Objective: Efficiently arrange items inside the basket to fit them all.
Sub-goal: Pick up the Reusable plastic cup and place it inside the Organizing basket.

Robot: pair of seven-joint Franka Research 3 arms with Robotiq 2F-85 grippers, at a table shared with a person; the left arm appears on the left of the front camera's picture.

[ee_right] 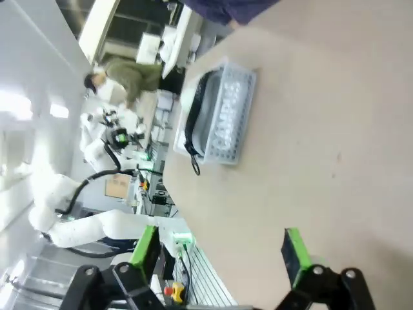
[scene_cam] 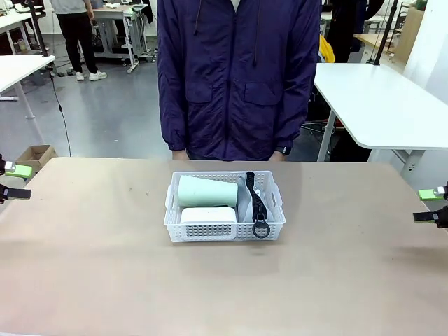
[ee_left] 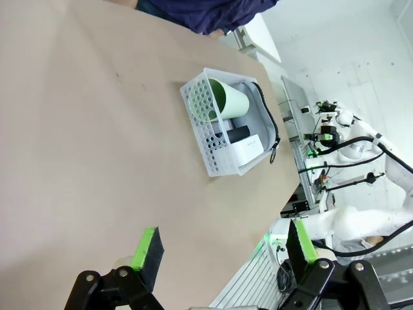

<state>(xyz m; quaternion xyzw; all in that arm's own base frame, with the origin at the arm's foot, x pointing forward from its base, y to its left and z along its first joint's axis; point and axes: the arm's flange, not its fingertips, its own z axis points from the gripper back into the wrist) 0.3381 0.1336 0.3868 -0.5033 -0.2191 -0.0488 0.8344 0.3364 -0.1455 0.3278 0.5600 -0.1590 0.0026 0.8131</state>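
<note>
The white lattice basket [scene_cam: 210,232] [ee_left: 203,123] [ee_right: 231,126] stands mid-table. Inside, the pale green cup [scene_cam: 206,191] [ee_left: 229,100] lies on its side at the back left. In front of the cup sits the white block [scene_cam: 208,214] [ee_left: 248,150]. Between cup and block the black stapler [ee_left: 237,133] shows from the left wrist. The grey pouch [scene_cam: 245,204] [ee_left: 261,116] fills the right end, its black strap and ring [scene_cam: 261,229] [ee_right: 195,169] hanging over the front rim. My left gripper [scene_cam: 17,182] [ee_left: 224,248] is open at the table's left edge; my right gripper [scene_cam: 428,206] [ee_right: 221,250] is open at the right edge.
A person in a dark blue jacket [scene_cam: 238,77] stands at the far side, right behind the basket. A cardboard box [scene_cam: 36,155] sits on the floor beyond the table's left corner. White tables [scene_cam: 378,105] stand behind on the right.
</note>
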